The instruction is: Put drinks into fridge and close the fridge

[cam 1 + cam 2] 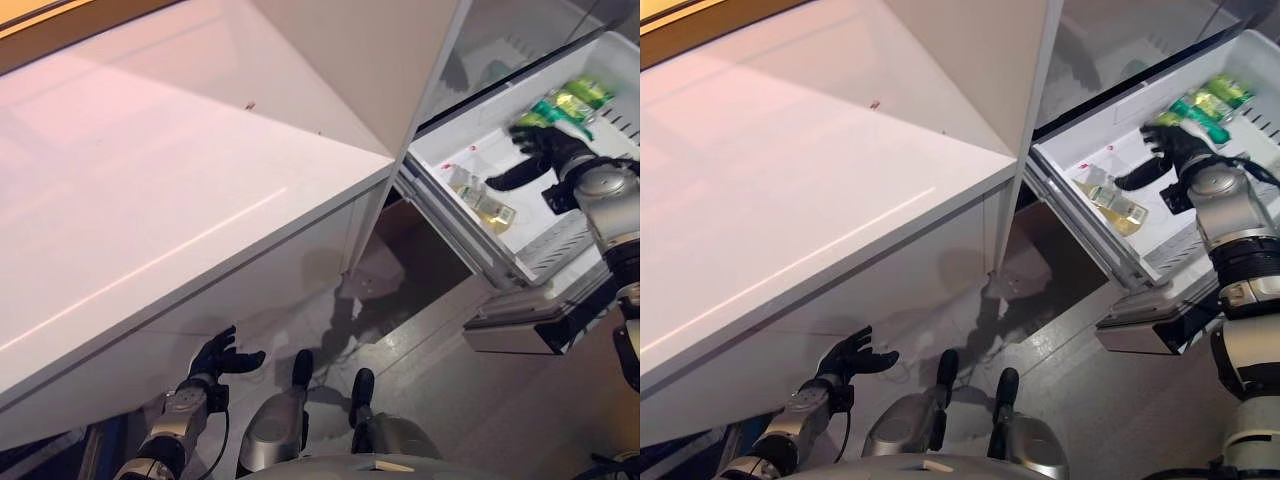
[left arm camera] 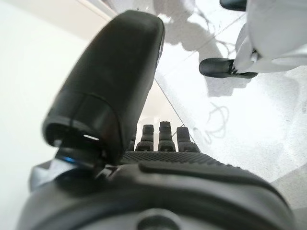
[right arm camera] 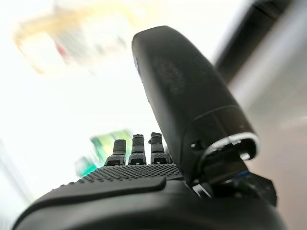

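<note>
The fridge's white drawer (image 1: 455, 222) stands pulled open at the right. Green drinks (image 1: 570, 100) lie at its far end and a yellow bottle lies nearer its front. My right hand (image 1: 545, 150) is inside the drawer between them, open, its thumb stretched toward the yellow bottle and its fingers close to the green drinks. In the right wrist view a green drink (image 3: 108, 143) shows just past the straight fingers (image 3: 139, 148), not held. My left hand (image 1: 222, 355) hangs low by the white cabinet front, open and empty.
A large white counter (image 1: 150, 200) fills the left and middle. A tall white fridge panel (image 1: 360, 60) rises beside the drawer. A grey metal part (image 1: 520, 330) sticks out below the drawer. Pale floor (image 1: 430, 340) lies under it.
</note>
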Robot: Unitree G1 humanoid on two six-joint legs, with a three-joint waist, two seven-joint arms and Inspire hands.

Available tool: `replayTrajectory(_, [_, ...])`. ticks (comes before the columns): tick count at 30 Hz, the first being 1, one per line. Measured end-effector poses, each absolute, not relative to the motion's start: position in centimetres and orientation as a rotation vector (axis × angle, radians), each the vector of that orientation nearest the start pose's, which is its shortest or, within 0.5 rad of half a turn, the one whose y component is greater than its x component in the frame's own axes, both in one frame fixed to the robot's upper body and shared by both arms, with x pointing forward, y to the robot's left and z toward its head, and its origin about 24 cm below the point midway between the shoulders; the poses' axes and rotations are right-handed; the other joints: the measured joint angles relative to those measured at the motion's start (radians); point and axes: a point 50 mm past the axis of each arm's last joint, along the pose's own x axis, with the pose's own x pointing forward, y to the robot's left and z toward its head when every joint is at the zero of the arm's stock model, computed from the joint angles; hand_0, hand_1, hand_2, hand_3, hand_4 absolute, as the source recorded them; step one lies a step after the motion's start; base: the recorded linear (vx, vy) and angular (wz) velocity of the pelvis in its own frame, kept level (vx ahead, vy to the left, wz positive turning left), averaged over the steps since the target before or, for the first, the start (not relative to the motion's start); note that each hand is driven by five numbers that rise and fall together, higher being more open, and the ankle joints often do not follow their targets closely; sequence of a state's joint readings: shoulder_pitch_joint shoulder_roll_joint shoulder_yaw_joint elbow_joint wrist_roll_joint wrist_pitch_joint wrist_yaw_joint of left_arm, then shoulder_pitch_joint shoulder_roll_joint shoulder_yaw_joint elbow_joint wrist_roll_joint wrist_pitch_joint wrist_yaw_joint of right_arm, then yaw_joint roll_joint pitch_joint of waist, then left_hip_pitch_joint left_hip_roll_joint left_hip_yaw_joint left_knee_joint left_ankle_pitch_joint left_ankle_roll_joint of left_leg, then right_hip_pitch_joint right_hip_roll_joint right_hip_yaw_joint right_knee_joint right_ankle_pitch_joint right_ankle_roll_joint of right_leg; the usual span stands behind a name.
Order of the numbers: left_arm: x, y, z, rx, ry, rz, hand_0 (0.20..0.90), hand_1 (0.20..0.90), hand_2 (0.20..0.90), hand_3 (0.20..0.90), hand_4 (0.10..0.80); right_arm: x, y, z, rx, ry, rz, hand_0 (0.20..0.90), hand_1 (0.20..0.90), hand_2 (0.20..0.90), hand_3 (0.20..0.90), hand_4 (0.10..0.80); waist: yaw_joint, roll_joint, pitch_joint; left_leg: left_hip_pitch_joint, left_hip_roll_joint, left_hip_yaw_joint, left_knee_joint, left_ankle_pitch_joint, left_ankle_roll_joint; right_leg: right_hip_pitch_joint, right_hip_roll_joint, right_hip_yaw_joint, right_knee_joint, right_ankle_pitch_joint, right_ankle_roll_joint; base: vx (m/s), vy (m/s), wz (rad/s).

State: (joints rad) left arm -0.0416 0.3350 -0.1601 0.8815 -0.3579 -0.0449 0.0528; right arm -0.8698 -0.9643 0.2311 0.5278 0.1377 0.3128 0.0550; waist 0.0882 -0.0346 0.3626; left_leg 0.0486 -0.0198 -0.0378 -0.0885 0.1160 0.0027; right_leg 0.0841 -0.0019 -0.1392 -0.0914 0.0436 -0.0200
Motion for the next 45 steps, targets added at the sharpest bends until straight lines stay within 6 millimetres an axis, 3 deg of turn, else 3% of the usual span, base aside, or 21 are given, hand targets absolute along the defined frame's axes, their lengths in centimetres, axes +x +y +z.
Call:
replayTrajectory(3, [17.1, 25.0, -11.5, 0.088, 0.819, 0.202, 0.900, 0.900, 0.900, 0.900, 0.800, 34.0, -32.7, 26.8, -0.716, -0.165, -0.418, 0.900, 0.900, 0.900, 0.900, 0.800, -0.017, -0.033, -0.027, 0.019, -0.001, 0.015, 0.000, -0.007, 0.003, 0.012, -0.001, 0.019, 0.000, 0.000, 0.000, 0.050, 0.046, -0.16])
replayTrajectory(9, [16.1, 24.9, -12.1, 0.103, 0.861, 0.183, 0.900, 0.900, 0.900, 0.900, 0.800, 30.9, -34.8, 26.8, -0.663, -0.380, -0.666, 0.900, 0.900, 0.900, 0.900, 0.800, -0.042, -0.051, -0.118, 0.047, -0.003, 0.040, 0.000, -0.028, 0.008, 0.030, -0.004, 0.049, 0.000, -0.006, 0.008, 0.075, 0.021, -0.15])
replayTrajectory(13, [14.2, 24.5, -13.3, 0.100, 0.931, 0.183, 0.900, 0.900, 0.900, 0.900, 0.800, 29.3, -36.2, 23.9, -0.380, -0.432, -0.796, 0.900, 0.900, 0.900, 0.900, 0.800, -0.069, -0.036, -0.171, 0.081, -0.003, 0.056, -0.001, -0.040, 0.011, 0.060, -0.006, 0.063, 0.000, -0.011, 0.013, 0.111, -0.007, -0.14])
replayTrajectory(16, [12.4, 23.5, -14.3, 0.094, 0.993, 0.162, 0.900, 0.900, 0.900, 0.900, 0.800, 28.5, -37.1, 20.9, -0.219, -0.371, -0.872, 0.900, 0.900, 0.900, 0.900, 0.800, -0.096, -0.003, -0.200, 0.085, -0.006, 0.065, 0.001, -0.051, 0.007, 0.061, -0.008, 0.077, 0.000, -0.017, 0.023, 0.119, -0.027, -0.13])
replayTrajectory(21, [10.4, 22.7, -15.1, 0.093, 1.056, 0.122, 0.900, 0.900, 0.900, 0.900, 0.800, 27.0, -39.0, 14.8, 0.070, -0.219, -0.979, 0.900, 0.900, 0.900, 0.900, 0.800, -0.089, 0.013, -0.190, 0.060, -0.014, 0.059, 0.088, -0.081, 0.017, 0.064, -0.013, 0.071, 0.022, -0.024, 0.022, 0.029, -0.034, 0.03])
replayTrajectory(24, [10.5, 22.5, -15.2, 0.106, 1.061, 0.105, 0.900, 0.900, 0.900, 0.900, 0.800, 26.9, -39.0, 13.1, 0.268, -0.197, -0.994, 0.900, 0.900, 0.900, 0.900, 0.800, -0.084, 0.031, -0.158, 0.010, -0.016, 0.052, 0.150, -0.098, 0.022, 0.020, -0.019, 0.062, 0.082, -0.041, 0.024, -0.054, -0.037, 0.14])
replayTrajectory(26, [12.6, 22.1, -14.6, 0.120, 1.006, 0.081, 0.900, 0.900, 0.900, 0.900, 0.800, 26.5, -39.5, 11.7, 0.452, -0.187, -1.038, 0.900, 0.900, 0.900, 0.900, 0.800, -0.059, 0.048, -0.113, -0.059, -0.025, 0.034, 0.226, -0.114, 0.026, -0.060, -0.028, 0.045, 0.181, -0.074, 0.027, -0.228, -0.009, 0.22])
replayTrajectory(27, [13.1, 22.1, -14.4, 0.129, 0.992, 0.073, 0.900, 0.900, 0.900, 0.900, 0.800, 26.5, -39.6, 11.6, 0.474, -0.185, -1.041, 0.900, 0.900, 0.900, 0.900, 0.800, -0.051, 0.050, -0.105, -0.084, -0.026, 0.034, 0.249, -0.117, 0.029, -0.087, -0.030, 0.045, 0.211, -0.082, 0.026, -0.305, 0.029, 0.08])
replayTrajectory(29, [15.9, 21.9, -13.2, 0.151, 0.903, 0.060, 0.900, 0.900, 0.900, 0.900, 0.800, 27.5, -39.1, 12.3, 0.551, -0.211, -1.018, 0.900, 0.900, 0.900, 0.900, 0.800, -0.035, 0.056, -0.031, -0.196, -0.042, 0.034, 0.352, -0.136, 0.041, -0.219, -0.045, 0.045, 0.359, -0.117, 0.029, -0.234, 0.055, 0.09])
replayTrajectory(32, [17.8, 22.1, -12.2, 0.139, 0.841, 0.085, 0.900, 0.900, 0.900, 0.900, 0.800, 29.0, -38.2, 14.2, 0.643, -0.302, -0.974, 0.900, 0.900, 0.900, 0.900, 0.800, -0.031, 0.053, 0.020, -0.290, -0.057, 0.040, 0.448, -0.162, 0.054, -0.322, -0.069, 0.052, 0.473, -0.155, 0.035, -0.085, 0.061, 0.01])
replayTrajectory(37, [18.2, 22.5, -11.9, 0.136, 0.816, 0.128, 0.900, 0.900, 0.900, 0.900, 0.800, 29.6, -37.9, 15.2, 0.646, -0.345, -0.887, 0.900, 0.900, 0.900, 0.900, 0.800, -0.030, 0.031, 0.069, -0.360, -0.071, 0.059, 0.558, -0.202, 0.086, -0.394, -0.097, 0.072, 0.583, -0.186, 0.055, -0.003, 0.061, -0.02])
replayTrajectory(38, [18.2, 22.5, -11.9, 0.136, 0.814, 0.130, 0.900, 0.900, 0.900, 0.900, 0.800, 29.8, -37.9, 15.4, 0.656, -0.356, -0.863, 0.900, 0.900, 0.900, 0.900, 0.800, -0.030, 0.030, 0.070, -0.377, -0.073, 0.068, 0.571, -0.206, 0.092, -0.410, -0.106, 0.076, 0.607, -0.188, 0.055, 0.007, 0.047, -0.12])
replayTrajectory(39, [18.2, 22.5, -11.9, 0.139, 0.815, 0.134, 0.900, 0.900, 0.900, 0.900, 0.800, 30.0, -37.7, 15.8, 0.654, -0.371, -0.831, 0.900, 0.900, 0.900, 0.900, 0.800, -0.032, 0.030, 0.076, -0.393, -0.082, 0.079, 0.598, -0.213, 0.103, -0.435, -0.123, 0.075, 0.654, -0.202, 0.038, 0.009, 0.031, -0.07])
replayTrajectory(45, [17.4, 22.6, -12.3, 0.127, 0.836, 0.143, 0.900, 0.900, 0.900, 0.900, 0.800, 30.4, -37.3, 15.6, 0.628, -0.361, -0.691, 0.900, 0.900, 0.900, 0.900, 0.800, -0.042, 0.035, 0.080, -0.409, -0.088, 0.086, 0.625, -0.218, 0.109, -0.452, -0.132, 0.078, 0.679, -0.213, 0.049, 0.006, 0.007, -0.04])
